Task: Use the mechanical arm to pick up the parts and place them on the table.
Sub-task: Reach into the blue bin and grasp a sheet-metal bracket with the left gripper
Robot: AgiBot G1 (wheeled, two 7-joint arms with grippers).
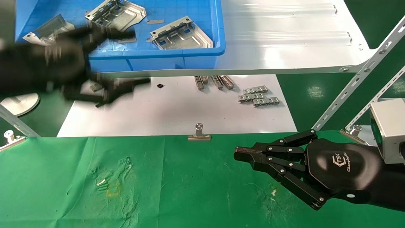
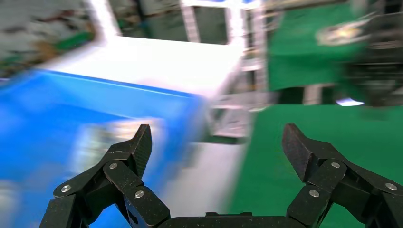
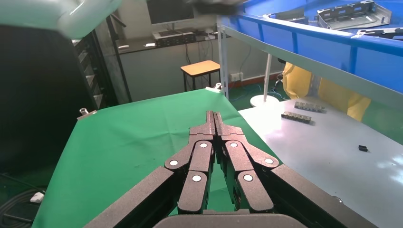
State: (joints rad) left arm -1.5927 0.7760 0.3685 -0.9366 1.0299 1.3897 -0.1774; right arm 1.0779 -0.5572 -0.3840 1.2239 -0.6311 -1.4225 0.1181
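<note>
Wrinkled green cloth is spread over the tabletop, and behind it a white sheet is pinned by a silver binder clip. Above the sheet a glossy white shelf carries a blue bin. Three silver parts are seen inside the bin: one at the far middle, one toward the bin's right, and one at the left partly covered by the left arm. Small grey link strips are laid on the white sheet.

The left gripper is held at the bin's front wall, blurred in the head view; in its wrist view the fingers are spread wide apart with nothing between them. The right gripper is held low over the green cloth near the right edge, its fingers pressed together and nothing grasped.
</note>
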